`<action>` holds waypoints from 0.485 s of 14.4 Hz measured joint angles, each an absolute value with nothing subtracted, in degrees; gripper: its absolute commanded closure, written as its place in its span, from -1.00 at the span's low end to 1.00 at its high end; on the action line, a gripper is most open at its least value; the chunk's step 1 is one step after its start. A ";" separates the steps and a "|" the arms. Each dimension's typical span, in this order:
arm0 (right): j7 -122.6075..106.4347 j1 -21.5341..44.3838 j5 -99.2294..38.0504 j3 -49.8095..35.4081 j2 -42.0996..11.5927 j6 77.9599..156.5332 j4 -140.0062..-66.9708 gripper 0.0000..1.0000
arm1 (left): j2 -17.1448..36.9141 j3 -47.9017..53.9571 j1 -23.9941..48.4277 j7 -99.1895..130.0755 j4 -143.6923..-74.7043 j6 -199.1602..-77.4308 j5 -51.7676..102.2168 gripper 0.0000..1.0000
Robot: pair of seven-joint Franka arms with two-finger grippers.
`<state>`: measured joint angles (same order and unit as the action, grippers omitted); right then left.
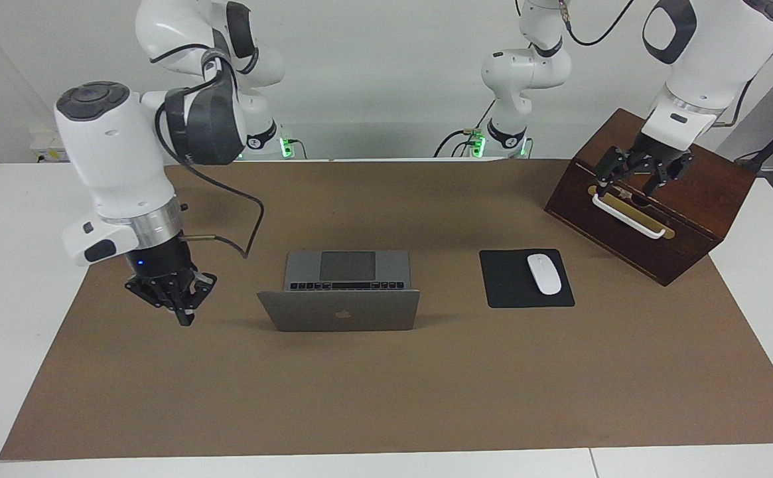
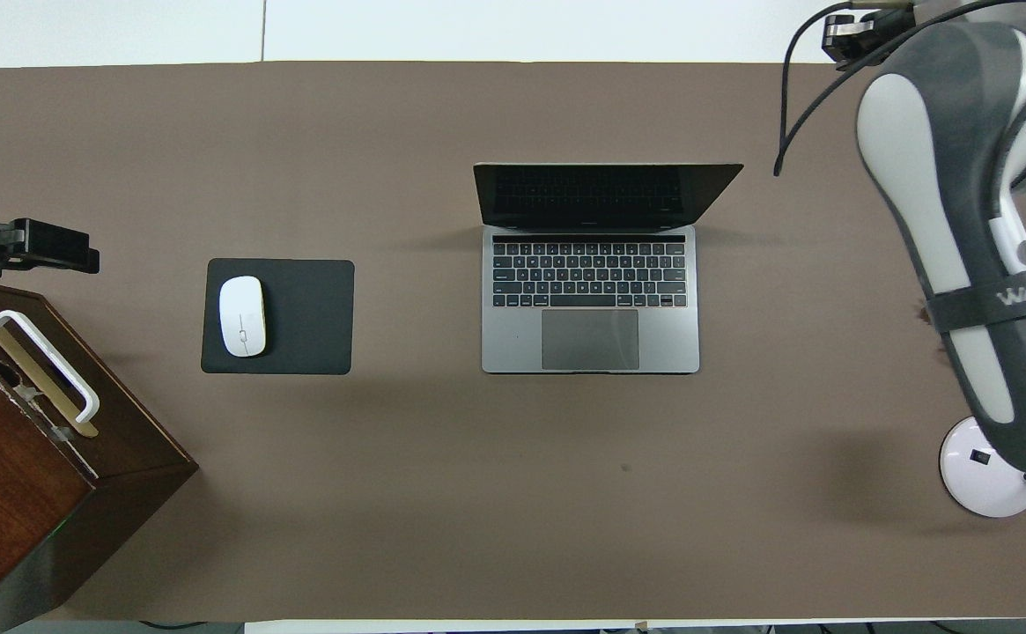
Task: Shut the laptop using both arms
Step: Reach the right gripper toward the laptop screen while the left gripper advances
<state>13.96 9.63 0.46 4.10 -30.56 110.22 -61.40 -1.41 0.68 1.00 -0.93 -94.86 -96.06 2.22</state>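
The laptop (image 1: pixel 340 292) stands open between our arms. Right gripper (image 1: pixel 184 302) hovers beside its lid, left gripper (image 1: pixel 635 174) over the wooden box (image 1: pixel 691 219); right jaws shut, left jaws fully open. We should press both lid corners evenly.

My tabletop (image 1: pixel 1 299) is white, and a large brown mat (image 1: pixel 386 385) covers most of it, leaving pale strips bare at both ends and along the edge farthest from me. A seam splits the white surface there into 2 panels. A plain white wall (image 1: pixel 386 79) rises at my end of the tabletop, evenly lit. Small green lights (image 1: pixel 285 147) glow low against it. Soft shadows lie on the mat, and a small dark speck (image 2: pixel 624 468) marks it.
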 measured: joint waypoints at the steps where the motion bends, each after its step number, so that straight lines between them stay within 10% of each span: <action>1: 16.62 10.62 0.51 4.10 -30.72 111.03 -61.94 1.00 | -1.41 0.68 1.00 -0.93 -94.86 -96.06 2.22 -1.00; 6: 28.19 14.27 0.58 4.06 -30.95 115.92 -66.83 1.00 | -1.41 0.72 1.01 -0.78 -94.86 -96.06 2.22 -1.00; 7: 29.69 14.92 0.58 4.07 -30.95 116.63 -67.39 1.00 | -1.41 0.77 1.02 -0.14 -94.86 -96.08 2.22 -0.53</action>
<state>29.69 14.92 0.58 4.07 -30.95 116.63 -67.39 -1.41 0.77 1.02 -0.14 -94.86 -96.08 2.22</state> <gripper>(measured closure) 0.991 0.000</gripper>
